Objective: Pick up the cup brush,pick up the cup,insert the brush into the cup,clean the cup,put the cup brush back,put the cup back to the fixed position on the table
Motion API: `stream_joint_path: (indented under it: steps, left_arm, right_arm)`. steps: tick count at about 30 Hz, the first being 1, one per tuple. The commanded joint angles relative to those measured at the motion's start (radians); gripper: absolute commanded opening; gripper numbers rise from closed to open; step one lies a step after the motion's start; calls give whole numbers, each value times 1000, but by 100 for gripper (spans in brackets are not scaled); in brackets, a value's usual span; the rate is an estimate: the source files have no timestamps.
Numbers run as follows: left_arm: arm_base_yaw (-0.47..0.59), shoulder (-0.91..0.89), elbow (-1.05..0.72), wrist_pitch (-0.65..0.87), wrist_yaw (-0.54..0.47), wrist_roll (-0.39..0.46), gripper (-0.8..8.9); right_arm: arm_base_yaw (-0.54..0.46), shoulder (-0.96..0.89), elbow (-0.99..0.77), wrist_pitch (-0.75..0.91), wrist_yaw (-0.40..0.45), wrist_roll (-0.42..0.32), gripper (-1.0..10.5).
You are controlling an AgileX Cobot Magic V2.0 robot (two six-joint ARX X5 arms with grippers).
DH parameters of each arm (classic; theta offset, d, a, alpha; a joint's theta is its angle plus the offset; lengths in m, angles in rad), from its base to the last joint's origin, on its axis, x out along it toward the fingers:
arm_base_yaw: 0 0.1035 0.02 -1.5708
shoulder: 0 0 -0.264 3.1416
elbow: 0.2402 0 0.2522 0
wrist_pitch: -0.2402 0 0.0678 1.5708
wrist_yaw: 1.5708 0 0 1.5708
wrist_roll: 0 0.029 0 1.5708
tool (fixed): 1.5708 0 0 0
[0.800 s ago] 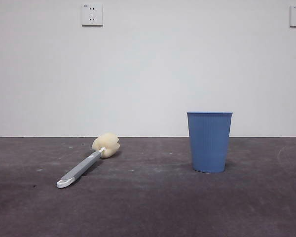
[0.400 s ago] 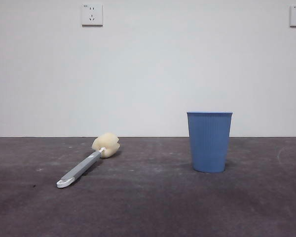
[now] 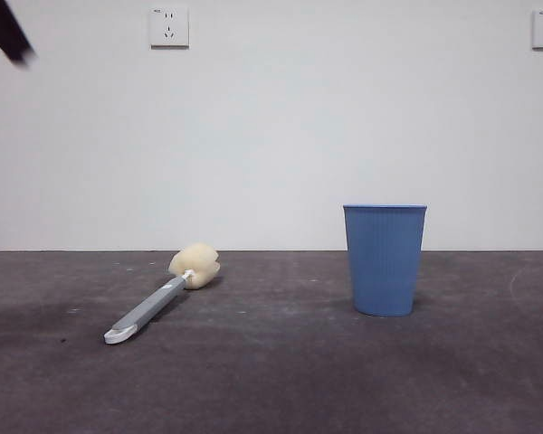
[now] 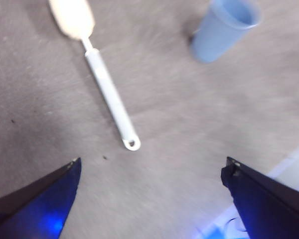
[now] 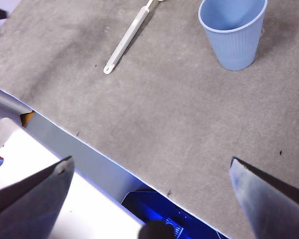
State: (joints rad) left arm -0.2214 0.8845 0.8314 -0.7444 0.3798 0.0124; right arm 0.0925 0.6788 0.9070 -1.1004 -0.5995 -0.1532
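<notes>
Front view: tabletop (image 3: pixel 271 380) carries cup (image 3: pixel 385 259) upright at right, brush (image 3: pixel 158 297) lying flat at left, well apart. Brush axis runs diagonal, sponge toward wall, white tip toward camera. Left gripper (image 4: pixel 149 199), jaws spread, hangs above brush's tip end, nearer to it than right gripper (image 5: pixel 149 199), also spread and empty. New since half a second ago: black arm tip at top-left corner.
</notes>
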Motion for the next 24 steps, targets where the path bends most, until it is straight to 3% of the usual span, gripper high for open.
stream_joint_path:
  steps: [1,8,13,24]
  left_arm:
    - [-82,92,2,69,-107,-78,480]
    - [-233,358,2,261,-339,-153,470]
    - [-280,533,19,378,-386,-189,470]
    - [-296,775,152,388,-457,-223,470]
  right_arm:
    - [2,7,0,8,0,7,567]
    - [2,20,0,8,-1,24,567]
    - [2,22,0,10,-1,25,566]
    - [2,22,0,16,-1,25,566]
